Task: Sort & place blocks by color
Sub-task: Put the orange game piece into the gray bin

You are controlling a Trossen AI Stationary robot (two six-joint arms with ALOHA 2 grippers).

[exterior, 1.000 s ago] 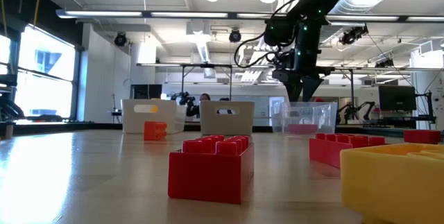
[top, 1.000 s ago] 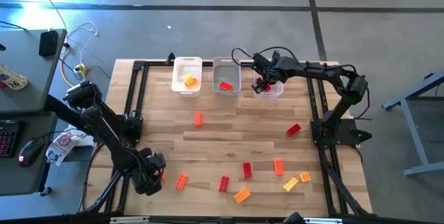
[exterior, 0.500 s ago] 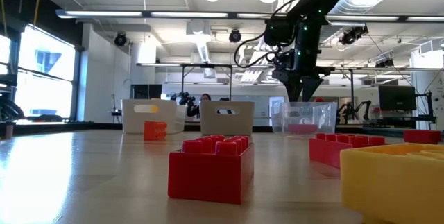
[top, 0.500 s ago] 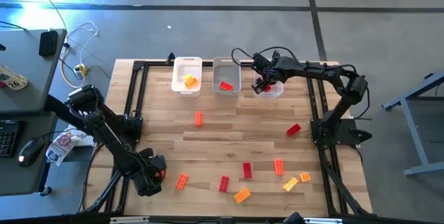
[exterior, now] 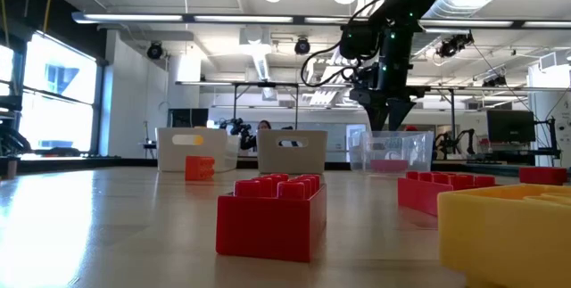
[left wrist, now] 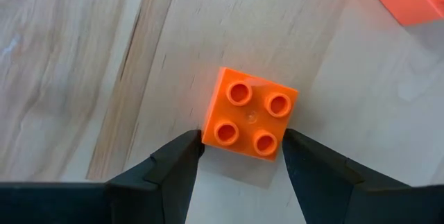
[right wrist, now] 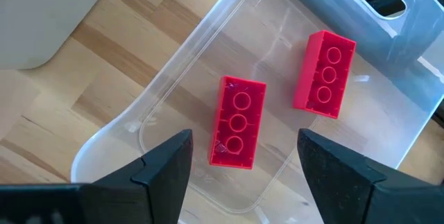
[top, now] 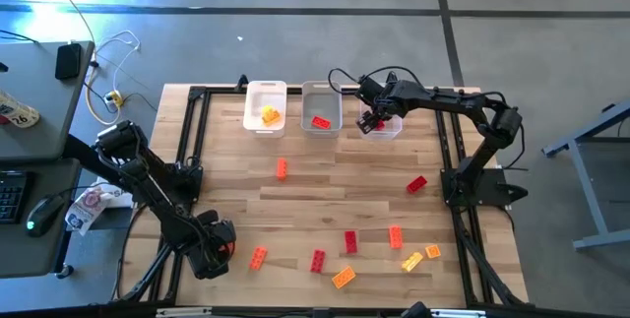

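Note:
My left gripper (top: 220,249) stands at the table's near left, pointing down, open. A small orange four-stud brick (left wrist: 250,113) lies flat on the wood between its fingertips, turned a little askew to them. Whether the fingers touch it I cannot tell. My right gripper (right wrist: 244,148) hangs open above the clear bin (top: 384,127) at the far edge. Two red bricks (right wrist: 237,121) (right wrist: 325,73) lie on the bin's floor. The white bin (top: 266,96) holds a yellow brick and the grey bin (top: 321,99) an orange-red one.
Loose bricks lie on the wood: orange (top: 282,168), red (top: 416,184), red (top: 350,242), orange (top: 395,236), red (top: 317,260), orange (top: 258,256), and yellow-orange ones (top: 344,278) (top: 411,261) near the front edge. A black frame (top: 193,141) borders the table's left and right sides.

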